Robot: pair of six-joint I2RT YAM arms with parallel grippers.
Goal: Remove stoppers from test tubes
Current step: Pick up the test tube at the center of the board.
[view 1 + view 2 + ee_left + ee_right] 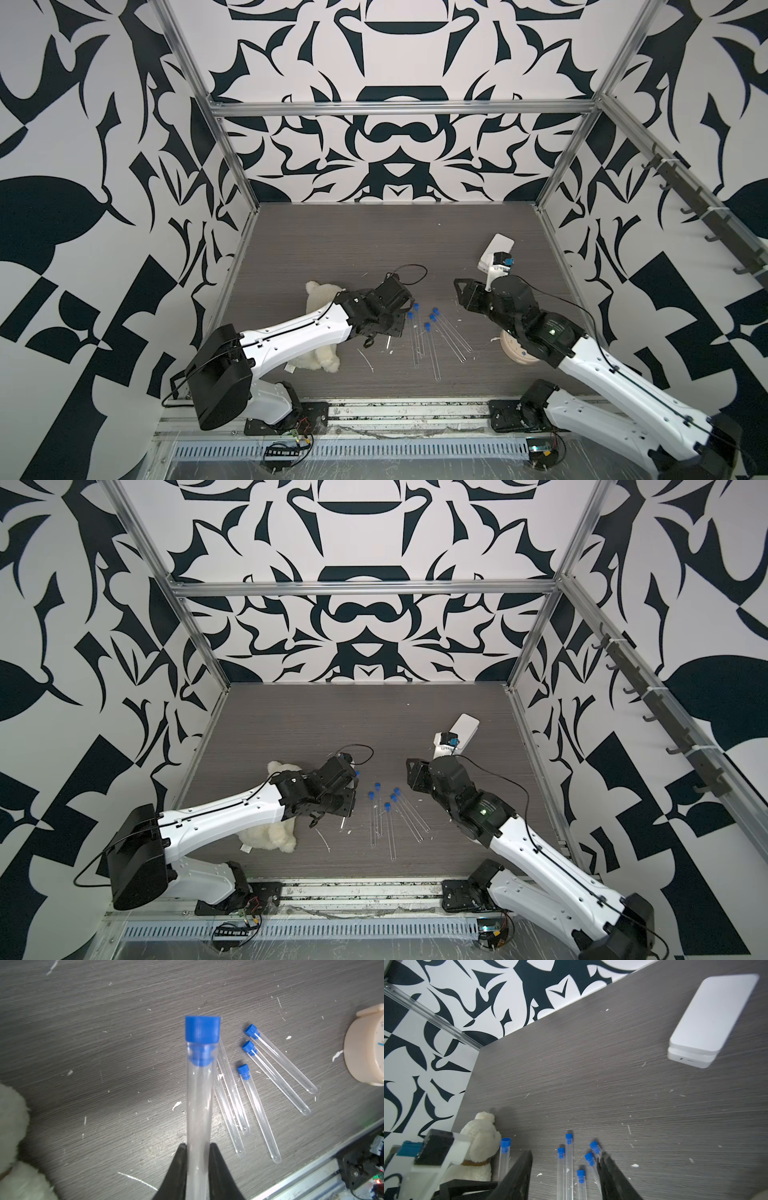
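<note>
The left gripper (197, 1148) clamps a test tube (199, 1105), blue stopper (202, 1028) in place; the right gripper (565, 1154) gapes empty.

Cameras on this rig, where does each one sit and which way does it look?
Top views: high over the front edge, looking down at the grey wood-grain table; the left arm and right arm show.
Left wrist: behind the left gripper, looking along its clear plastic test tube with bright blue stopper.
Right wrist: behind the open right gripper, facing across the table to the black-and-white patterned wall.
Shared: both wrist views catch the five tubes lying on the table.
</note>
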